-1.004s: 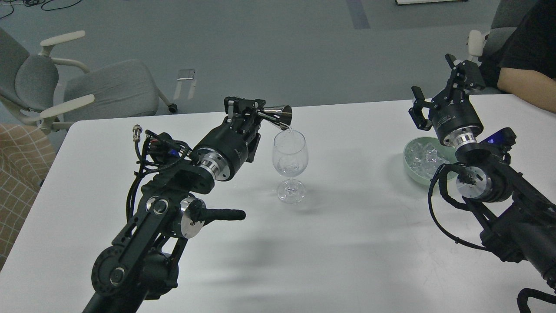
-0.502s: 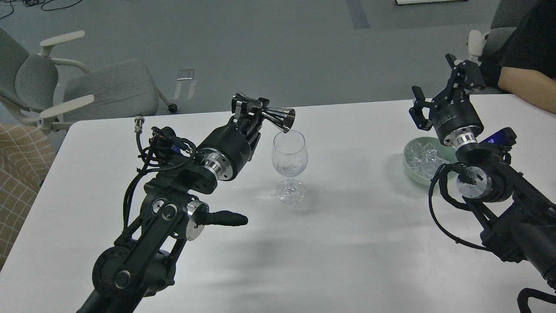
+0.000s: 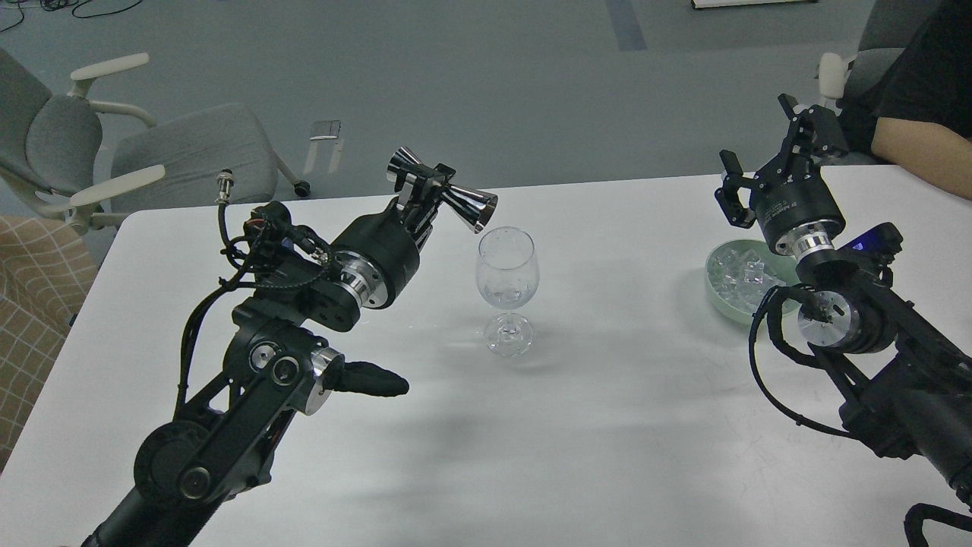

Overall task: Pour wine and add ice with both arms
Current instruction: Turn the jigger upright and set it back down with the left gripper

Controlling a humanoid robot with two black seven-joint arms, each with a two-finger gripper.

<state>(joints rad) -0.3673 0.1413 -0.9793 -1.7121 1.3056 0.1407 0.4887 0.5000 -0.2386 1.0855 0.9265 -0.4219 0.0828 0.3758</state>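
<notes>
A clear wine glass (image 3: 507, 287) stands upright near the middle of the white table (image 3: 607, 425). My left gripper (image 3: 427, 182) is shut on the waist of a steel double-cone jigger (image 3: 444, 194), held tilted just up and left of the glass rim, its lower mouth pointing at the glass. The ice (image 3: 740, 273) is a heap of small clear cubes in a pale green bowl (image 3: 721, 292) at the right. My right gripper (image 3: 763, 156) is open and empty, raised above and behind the bowl.
A grey office chair (image 3: 152, 163) stands beyond the table's far left corner. A person's arm (image 3: 923, 156) rests at the far right corner. The right arm's wrist and cables (image 3: 828, 319) cover the bowl's near side.
My left gripper has drawn back left and up with the jigger, rotating it away from the glass rim. The stream into the glass has stopped. The right arm has not moved.
</notes>
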